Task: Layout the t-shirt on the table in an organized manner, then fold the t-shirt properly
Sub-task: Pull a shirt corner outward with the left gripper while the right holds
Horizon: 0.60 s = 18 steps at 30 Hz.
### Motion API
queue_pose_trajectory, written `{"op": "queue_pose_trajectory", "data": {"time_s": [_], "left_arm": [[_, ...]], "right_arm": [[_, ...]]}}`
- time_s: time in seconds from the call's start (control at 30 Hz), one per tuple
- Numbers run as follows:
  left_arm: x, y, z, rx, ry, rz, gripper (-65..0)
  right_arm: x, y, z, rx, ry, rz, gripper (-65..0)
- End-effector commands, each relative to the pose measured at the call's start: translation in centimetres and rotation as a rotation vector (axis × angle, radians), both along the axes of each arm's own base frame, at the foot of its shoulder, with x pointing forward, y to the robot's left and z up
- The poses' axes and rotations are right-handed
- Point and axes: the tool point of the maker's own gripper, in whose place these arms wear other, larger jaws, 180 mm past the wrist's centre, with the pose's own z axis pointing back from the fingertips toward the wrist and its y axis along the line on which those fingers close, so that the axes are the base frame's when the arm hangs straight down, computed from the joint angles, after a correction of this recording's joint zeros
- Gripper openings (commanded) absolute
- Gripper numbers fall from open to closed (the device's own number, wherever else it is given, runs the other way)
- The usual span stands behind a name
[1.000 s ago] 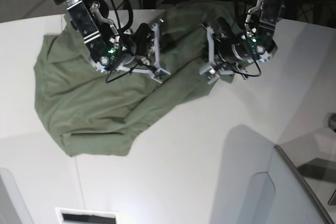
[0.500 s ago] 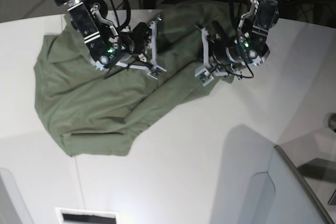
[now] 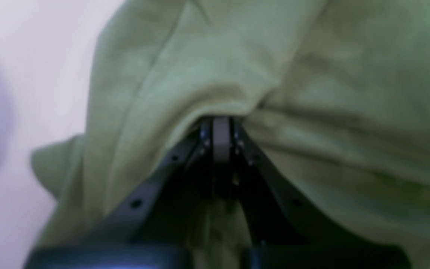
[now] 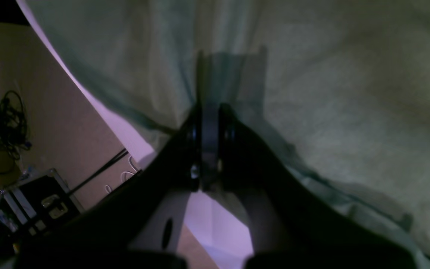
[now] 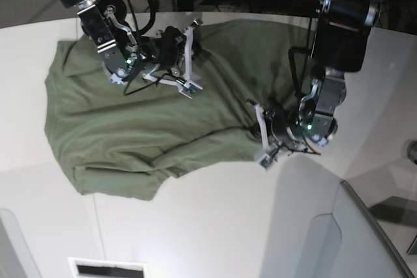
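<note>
Covering the white table [image 5: 215, 226], the t-shirt [image 5: 130, 135] lies rumpled beside cables [image 4: 2, 123].

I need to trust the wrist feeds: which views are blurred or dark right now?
Left wrist: soft focus, t-shirt evenly lit. Right wrist: dim, cloth and fingers murky. Base: sharp, a broad shadow on the table.

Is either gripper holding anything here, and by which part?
Both are shut on the t-shirt. The left gripper pinches a raised fold near a cloth edge; the right gripper pinches a fold too, which part cannot be told.
</note>
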Motion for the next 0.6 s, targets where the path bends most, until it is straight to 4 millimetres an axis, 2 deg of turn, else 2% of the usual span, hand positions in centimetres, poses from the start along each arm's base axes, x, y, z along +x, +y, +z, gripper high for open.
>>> {"op": "queue_pose_trajectory", "data": {"time_s": [0.0, 0.17, 0.3, 0.47, 0.57], "left_arm": [[2.8, 1.0, 1.5, -0.002, -0.063, 0.047, -65.0], [7.8, 1.7, 2.4, -0.052, -0.154, 0.142, -65.0], [10.9, 0.4, 4.7, -0.114, -0.221, 0.199, -65.0], [13.2, -0.5, 6.9, -0.123, -0.282, 0.225, -65.0], [13.5, -0.4, 7.3, -0.126, -0.290, 0.232, -65.0]], "right_arm": [[-0.7, -3.3, -1.4, -0.142, 0.027, 0.025, -62.6], [-1.0, -4.8, -1.9, -0.173, 0.037, 0.026, -62.6], [-1.6, -6.0, -2.3, -0.199, 0.047, 0.029, -62.6], [-1.6, -8.3, -2.4, -0.248, 0.050, 0.033, -62.7], [-1.1, -8.4, -1.8, -0.259, 0.037, 0.041, -62.7]]}}
